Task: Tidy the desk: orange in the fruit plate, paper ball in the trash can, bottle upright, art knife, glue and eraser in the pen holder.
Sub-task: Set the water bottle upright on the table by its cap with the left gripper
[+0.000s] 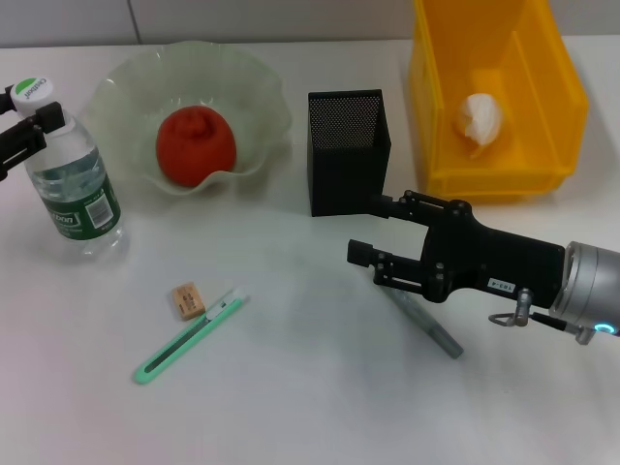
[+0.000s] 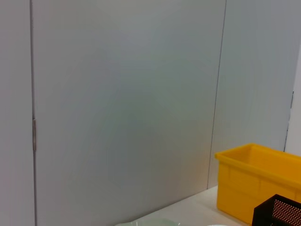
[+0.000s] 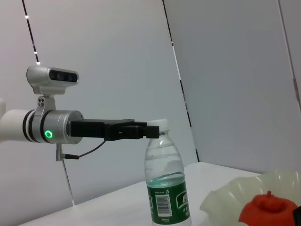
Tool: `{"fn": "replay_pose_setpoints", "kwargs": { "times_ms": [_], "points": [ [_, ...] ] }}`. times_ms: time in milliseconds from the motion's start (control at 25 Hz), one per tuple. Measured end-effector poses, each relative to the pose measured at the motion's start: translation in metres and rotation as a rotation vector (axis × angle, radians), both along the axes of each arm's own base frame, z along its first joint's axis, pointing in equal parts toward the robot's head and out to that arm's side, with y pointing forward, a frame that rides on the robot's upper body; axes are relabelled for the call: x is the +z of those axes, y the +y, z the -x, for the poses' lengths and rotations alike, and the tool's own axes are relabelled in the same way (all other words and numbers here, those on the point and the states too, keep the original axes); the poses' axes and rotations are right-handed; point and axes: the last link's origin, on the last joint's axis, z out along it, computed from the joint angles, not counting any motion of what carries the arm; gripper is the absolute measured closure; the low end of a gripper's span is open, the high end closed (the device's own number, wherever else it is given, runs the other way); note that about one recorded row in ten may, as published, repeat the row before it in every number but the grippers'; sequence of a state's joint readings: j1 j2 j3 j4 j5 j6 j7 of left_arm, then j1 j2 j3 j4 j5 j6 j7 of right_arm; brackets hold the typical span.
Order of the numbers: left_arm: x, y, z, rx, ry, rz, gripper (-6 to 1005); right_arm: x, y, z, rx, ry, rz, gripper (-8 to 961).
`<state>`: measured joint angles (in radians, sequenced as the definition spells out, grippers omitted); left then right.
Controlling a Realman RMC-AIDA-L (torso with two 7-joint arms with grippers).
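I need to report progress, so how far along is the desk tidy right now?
Done: orange in the fruit plate, paper ball in the yellow bin, bottle upright with the left gripper at its neck. In hand: the right gripper hovers open above the grey glue stick. Left: glue, eraser and green art knife lie on the desk; none is in the pen holder.

Possibly "C'estbon" on bottle cap (image 1: 31, 89)

orange (image 1: 197, 145) in plate (image 1: 254, 102), bottle (image 1: 74, 184) upright (capped), paper ball (image 1: 480, 121) binned.
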<state>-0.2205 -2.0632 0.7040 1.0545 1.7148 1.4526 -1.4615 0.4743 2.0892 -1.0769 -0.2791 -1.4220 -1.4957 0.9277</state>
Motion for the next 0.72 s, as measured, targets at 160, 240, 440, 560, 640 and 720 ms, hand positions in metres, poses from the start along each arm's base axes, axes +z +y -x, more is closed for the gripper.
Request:
{"fn": "replay_pose_setpoints", "kwargs": {
  "times_ms": [160, 240, 440, 560, 640, 720],
  "points": [
    [-0.0038, 0.001, 0.0023, 0.008, -0.008, 0.003, 482, 0.0, 0.0002, 0.0002, 0.001, 0.0, 0.0, 258],
    [-0.0065, 0.0021, 0.0029, 0.011, -0.017, 0.008, 480, 0.0, 0.0002, 0.0002, 0.001, 0.0, 0.0, 259],
    [-0.0082, 0.0044, 0.0062, 0.005, -0.02, -0.015, 475, -0.0003, 0.0002, 0.0004, 0.0, 0.001, 0.0, 259],
    [-0.0089, 0.0048, 0.0075, 0.008, -0.026, -0.016, 472, -0.0007, -0.0002, 0.0001, -0.003, 0.002, 0.002, 259],
    [-0.0085, 0.0047, 0.0083, 0.01, -0.027, -0.018, 470, -0.001, -0.0006, 0.0, -0.005, 0.003, 0.003, 259],
    [-0.0084, 0.0045, 0.0085, 0.007, -0.023, -0.02, 468, -0.0011, -0.0006, 0.0, -0.005, 0.003, 0.003, 258]
  ]
}}
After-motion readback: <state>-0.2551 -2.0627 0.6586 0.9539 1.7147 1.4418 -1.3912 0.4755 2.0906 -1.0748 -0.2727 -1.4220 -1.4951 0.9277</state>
